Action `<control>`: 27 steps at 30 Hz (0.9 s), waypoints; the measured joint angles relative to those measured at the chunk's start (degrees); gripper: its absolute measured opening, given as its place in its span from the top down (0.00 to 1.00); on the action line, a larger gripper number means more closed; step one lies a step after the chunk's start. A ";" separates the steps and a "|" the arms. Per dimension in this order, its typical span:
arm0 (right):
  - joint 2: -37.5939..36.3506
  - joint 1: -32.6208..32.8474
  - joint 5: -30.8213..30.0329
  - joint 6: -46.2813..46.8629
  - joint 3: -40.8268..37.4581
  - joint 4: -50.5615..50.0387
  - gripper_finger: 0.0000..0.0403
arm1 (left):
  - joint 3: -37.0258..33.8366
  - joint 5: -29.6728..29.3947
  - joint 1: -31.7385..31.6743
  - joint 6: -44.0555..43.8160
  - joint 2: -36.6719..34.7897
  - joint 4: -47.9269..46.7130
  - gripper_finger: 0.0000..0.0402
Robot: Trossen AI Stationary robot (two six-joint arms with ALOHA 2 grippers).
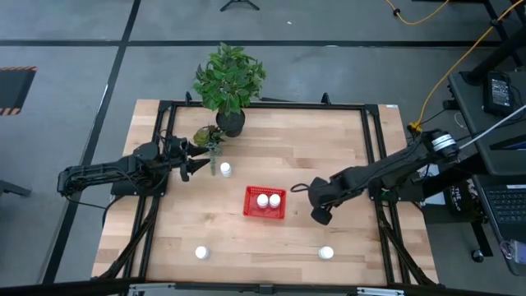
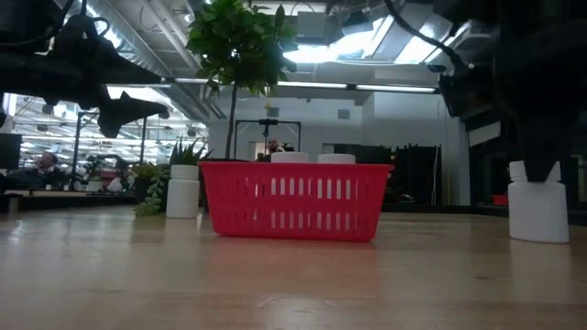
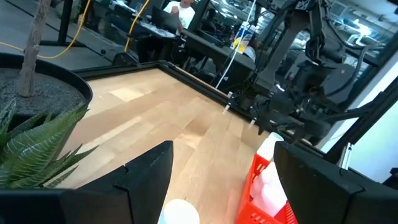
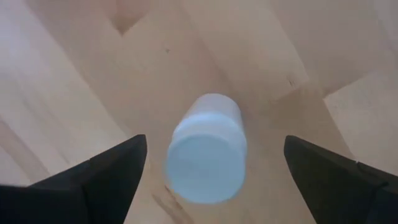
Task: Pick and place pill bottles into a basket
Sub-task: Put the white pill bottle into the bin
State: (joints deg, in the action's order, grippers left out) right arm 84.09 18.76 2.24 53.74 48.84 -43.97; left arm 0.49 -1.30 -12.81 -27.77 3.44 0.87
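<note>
Directly beneath the right end effector (image 4: 211, 180), open, stood a pill bottle (image 4: 208, 149); the red basket (image 1: 265, 202) held two (upright); left end effector (image 1: 197, 161) open.

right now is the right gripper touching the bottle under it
Apart. The right wrist view shows the right gripper open, bare wood visible between each finger and the pill bottle.

Red plastic lattice basket (image 1: 265, 202), smooth white plastic bottles (image 4: 208, 149), pale wooden table (image 1: 329, 156)
</note>
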 joint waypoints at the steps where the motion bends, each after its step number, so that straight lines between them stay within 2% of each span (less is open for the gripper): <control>1: 0.43 0.00 0.00 0.00 0.00 0.03 0.06 | -0.01 0.00 0.01 0.00 -0.01 -0.01 0.32; 6: 2.15 0.00 -0.02 -0.09 0.00 0.52 0.06 | -0.02 0.02 0.02 0.00 -0.02 -0.01 0.32; 10: 3.06 0.00 -0.02 0.02 0.02 1.05 0.11 | 0.00 0.02 0.02 0.00 -0.02 -0.03 0.32; 15: 3.24 0.00 0.38 0.13 0.02 1.89 0.27 | 0.00 0.02 0.02 -0.04 -0.02 -0.03 0.32; 22: 3.15 0.00 2.83 0.20 0.10 2.77 0.57 | 0.00 0.04 0.01 -0.04 -0.02 -0.08 0.32; 27: 3.16 -0.01 3.48 -0.01 0.11 4.36 0.58 | 0.00 0.07 0.02 -0.02 0.00 -0.08 0.32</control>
State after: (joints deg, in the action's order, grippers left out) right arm 87.25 18.76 5.72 53.73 48.95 -39.61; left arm 0.49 -1.23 -12.80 -27.79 3.44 0.80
